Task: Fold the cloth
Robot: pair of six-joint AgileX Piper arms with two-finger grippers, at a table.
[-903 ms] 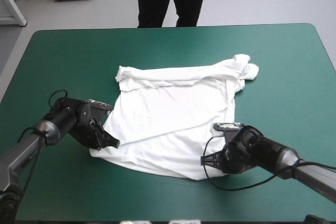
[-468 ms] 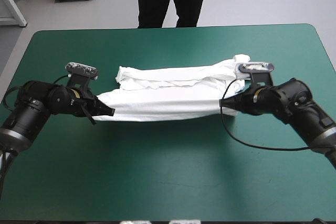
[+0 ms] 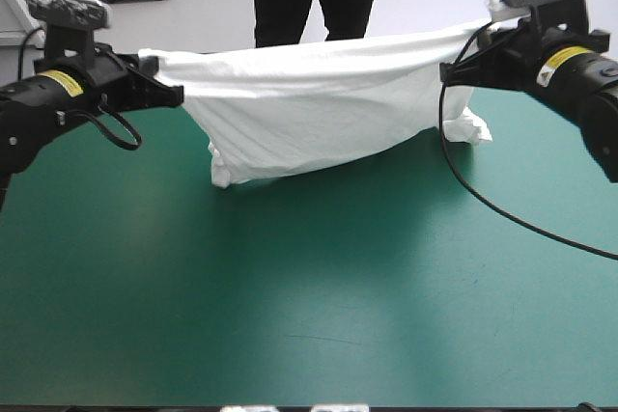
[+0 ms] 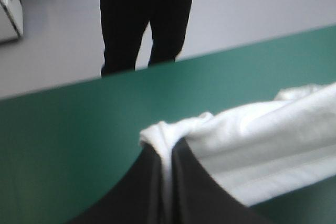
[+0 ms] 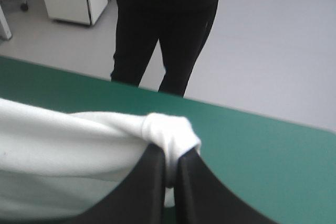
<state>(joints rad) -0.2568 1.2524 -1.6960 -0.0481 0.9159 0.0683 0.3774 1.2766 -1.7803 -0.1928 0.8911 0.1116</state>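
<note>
The white T-shirt (image 3: 309, 103) hangs stretched between both raised grippers above the far half of the teal-green table (image 3: 309, 296). Its lower folds sag and touch the cover at both ends. My left gripper (image 3: 174, 94) is shut on the shirt's left corner; the cloth bunches over its black fingertips (image 4: 167, 150). On the other side, my right gripper (image 3: 447, 72) is shut on the right corner, a white knot of fabric (image 5: 170, 135) pinched between its fingers. The T-shirt (image 4: 273, 145) runs off to the side of the left gripper, and the T-shirt (image 5: 58, 150) does the same from the right gripper.
The near half of the table lies bare in front of the hanging shirt. The table's far edge (image 3: 319, 45) runs just behind it.
Both grippers have risen from the table's near part and moved toward the far edge, lifting the shirt's near hem up and stretching it taut in the air.
</note>
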